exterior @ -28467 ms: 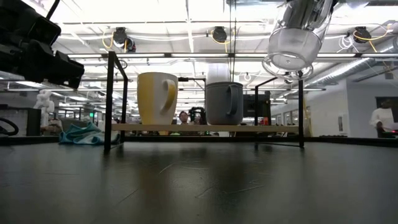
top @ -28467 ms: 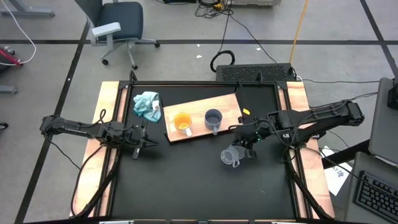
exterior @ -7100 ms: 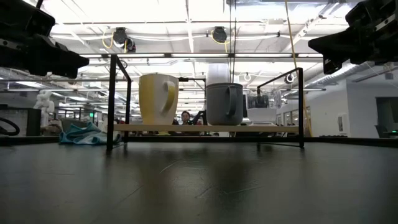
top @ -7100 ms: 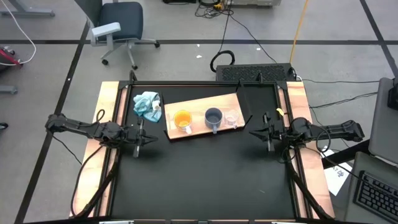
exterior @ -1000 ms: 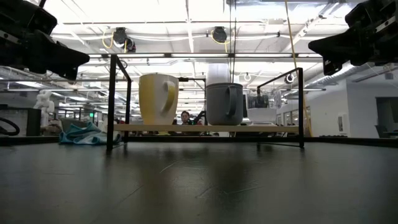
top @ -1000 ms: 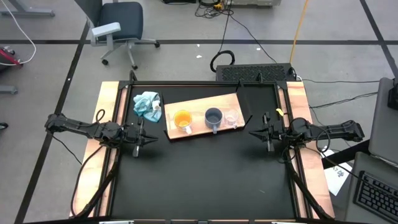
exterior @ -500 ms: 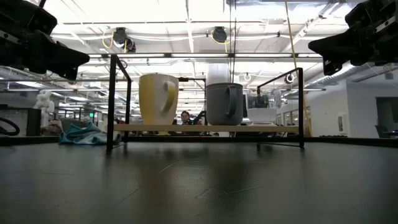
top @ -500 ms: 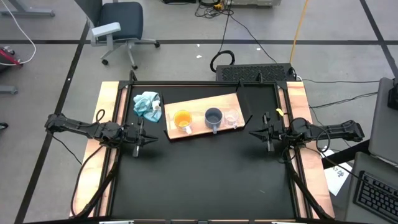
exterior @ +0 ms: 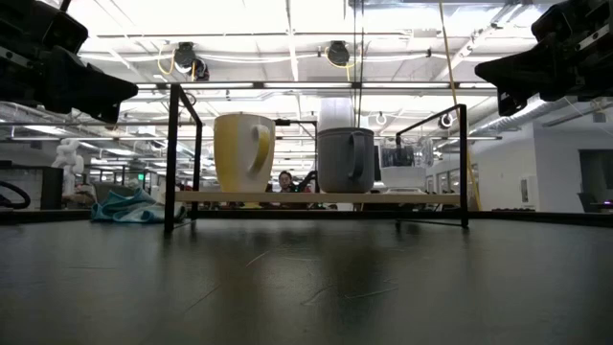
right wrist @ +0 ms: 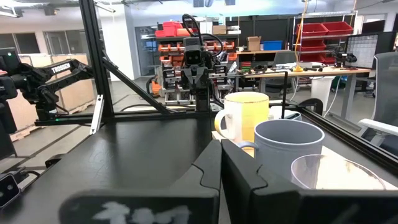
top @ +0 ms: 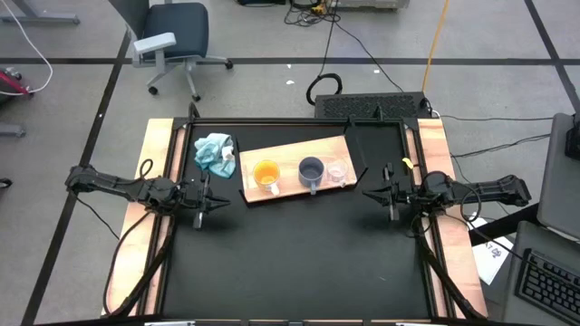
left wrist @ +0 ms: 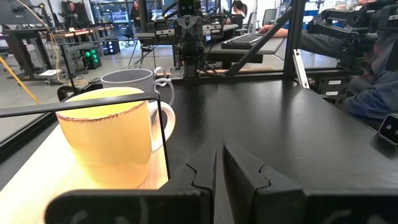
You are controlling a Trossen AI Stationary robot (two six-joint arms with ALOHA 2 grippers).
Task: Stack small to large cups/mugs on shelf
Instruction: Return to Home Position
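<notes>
From above, the wooden shelf [top: 288,156] lies slightly askew near the back edge of the black table [top: 290,258]. Three cups stand on it in a row: the orange mug [top: 265,175] toward its left end, the grey-blue mug [top: 311,169] in the middle, and the glass cup [top: 338,172] near its right end, each apart from the next. A light-blue cloth [top: 214,151] lies by the table's back left corner, off the shelf. The left gripper [top: 209,200] hangs over the table's left edge and the right gripper [top: 381,191] over its right edge, both well apart from the shelf and holding nothing. At table height, the shelf is a thin board raised on a black frame, with all three cups upright on it and the two arms high at either side. The left wrist camera shows that gripper's fingers pressed together, with the orange mug nearest and the grey-blue mug behind it. The right wrist camera shows its fingers likewise together, with the glass cup nearest, then the grey-blue mug, then the orange mug.
</notes>
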